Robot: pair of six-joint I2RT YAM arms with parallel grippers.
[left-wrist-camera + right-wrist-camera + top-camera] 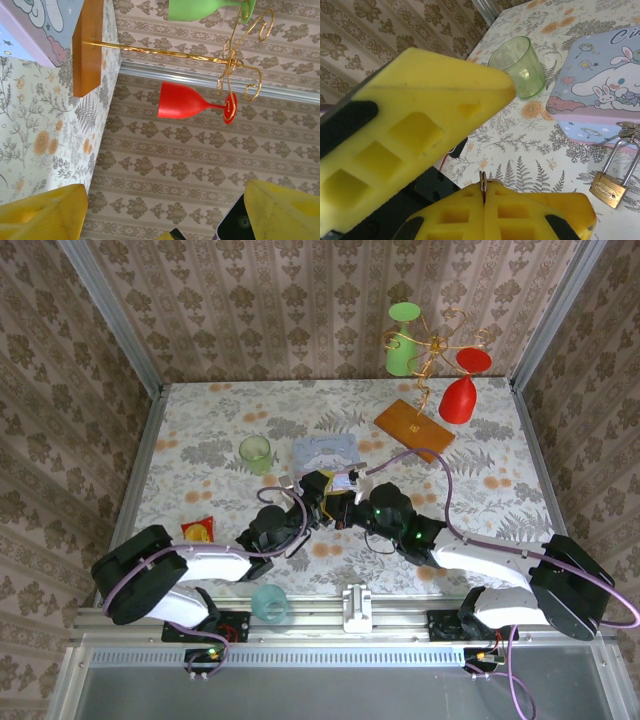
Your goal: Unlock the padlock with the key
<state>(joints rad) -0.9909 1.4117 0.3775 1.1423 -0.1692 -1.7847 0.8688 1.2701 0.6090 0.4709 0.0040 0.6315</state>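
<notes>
Seen from above, a floral-patterned tabletop [200, 470], with two robot arms reaching in from the near edge and meeting at its middle. Closed tight, the right hand [484, 189], its yellow pads pressed flat together on the key [483, 179], a thin dark sliver of metal with a small ring-like end poking up from the seam between them. Spread wide and holding nothing, the left hand [165, 200], with one of its broad yellow fingers [420, 115] looming just beside and above the right hand in the right wrist view. On the tabletop, clear of both hands, the padlock [609, 188]: small brass body lying flat, thin silver shackle reaching up to a metal clasp [628, 131] on the near edge of a pale blue box [600, 95] printed with a cartoon rabbit. Just left of the box, a clear green cup [517, 67], upright. Near the left arm, a red packet [198, 530]; at the near edge between the arm bases, a teal cup [268, 602]. Toward the far right, a wooden base [413, 428] carrying a gold wire stand [430, 345], with a green goblet [403, 340] and a red goblet [462, 390] hung on it.
</notes>
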